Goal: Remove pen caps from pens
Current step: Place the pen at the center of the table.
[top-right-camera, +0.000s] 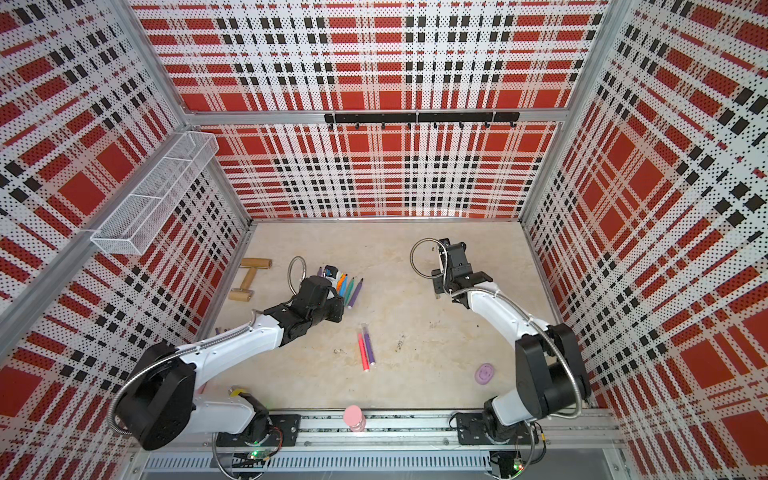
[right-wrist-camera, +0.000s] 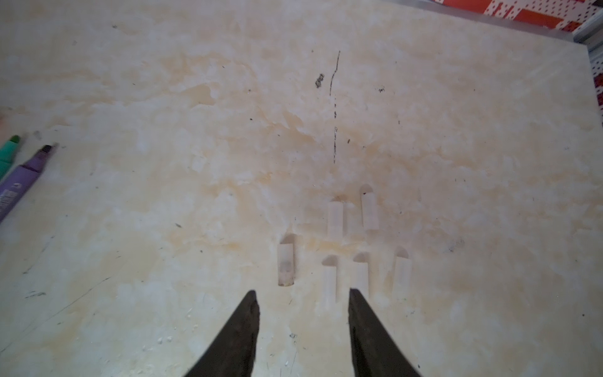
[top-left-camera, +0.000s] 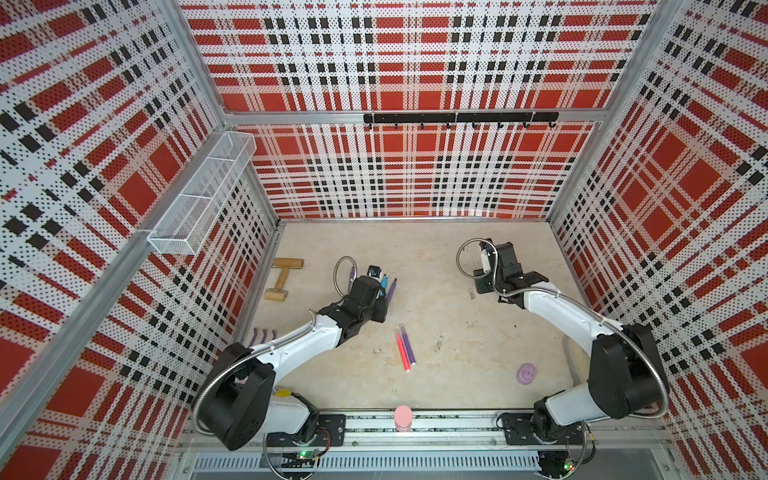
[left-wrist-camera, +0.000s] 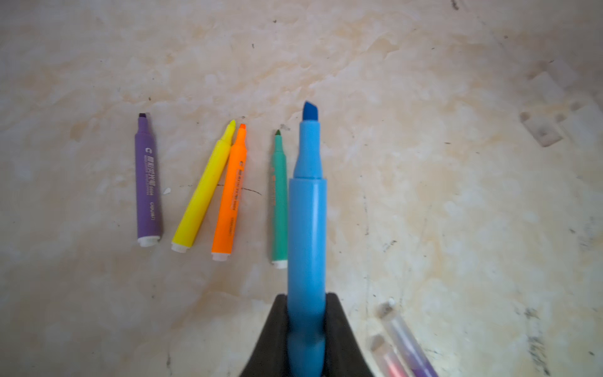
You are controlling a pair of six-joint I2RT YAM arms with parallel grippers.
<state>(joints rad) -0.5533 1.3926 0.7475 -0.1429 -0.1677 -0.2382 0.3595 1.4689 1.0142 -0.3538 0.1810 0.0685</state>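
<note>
Currently the left end effector (left-wrist-camera: 306, 305) is clamped on the blue pen (left-wrist-camera: 306, 228), gripping its back end. The chisel tip is bare and points away from the wrist. Next to it on the tabletop (top-left-camera: 457, 257) five uncapped pens lie in a loose row: purple pen (left-wrist-camera: 148, 182), yellow pen (left-wrist-camera: 204, 192), orange pen (left-wrist-camera: 230, 196), green pen (left-wrist-camera: 279, 202), second purple pen. Each has a white end plug. Yellow and orange touch near the tips; the first purple sits apart.

The right end effector (right-wrist-camera: 303, 293) is well apart, on the other side of the tabletop. Its jaws are parted at a medium gap with nothing gripped. It hovers over six pale see-through caps (right-wrist-camera: 286, 261) grouped close together; upright or lying, cannot tell.

Nearer the middle of the tabletop, the pink-red pen (top-left-camera: 402, 353) and the capped purple pen (top-left-camera: 408, 347) lie side by side, clear caps on both.

Off-task: wooden rollers (top-left-camera: 286, 263) by the left wall, lilac smiley disc (top-left-camera: 527, 373) near the right arm's base, pink cylinder (top-left-camera: 403, 417) at the front rail.
</note>
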